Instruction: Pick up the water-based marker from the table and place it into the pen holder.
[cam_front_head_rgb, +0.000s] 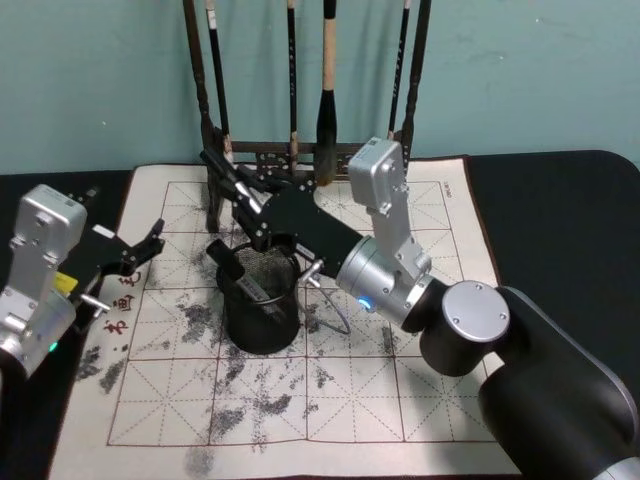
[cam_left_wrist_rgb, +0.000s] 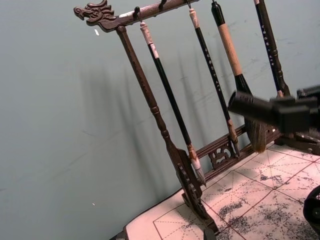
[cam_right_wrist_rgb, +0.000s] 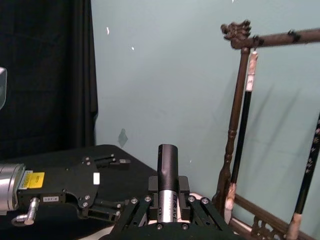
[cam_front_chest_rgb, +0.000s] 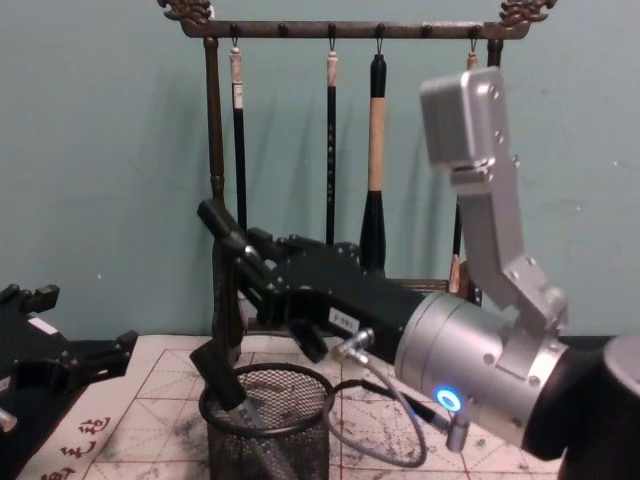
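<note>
My right gripper (cam_front_head_rgb: 243, 200) reaches in over the pen holder (cam_front_head_rgb: 261, 322), a black wire-mesh cup on the inked paper mat. It is shut on the water-based marker (cam_front_head_rgb: 218, 168), a black pen with a silver band. In the right wrist view the marker (cam_right_wrist_rgb: 167, 167) stands clamped between the fingers. In the chest view the marker (cam_front_chest_rgb: 218, 222) tilts up and to the left, above the pen holder's rim (cam_front_chest_rgb: 262, 375). Another dark pen (cam_front_chest_rgb: 232, 392) leans inside the cup. At the mat's left edge my left gripper (cam_front_head_rgb: 128, 262) rests open and holds nothing.
A tall dark wooden brush rack (cam_front_head_rgb: 215, 130) with several hanging brushes stands just behind the pen holder, close to the right gripper. A grid paper mat (cam_front_head_rgb: 400, 390) with ink stains covers the black table. A grey cable (cam_front_head_rgb: 335, 310) loops beside the cup.
</note>
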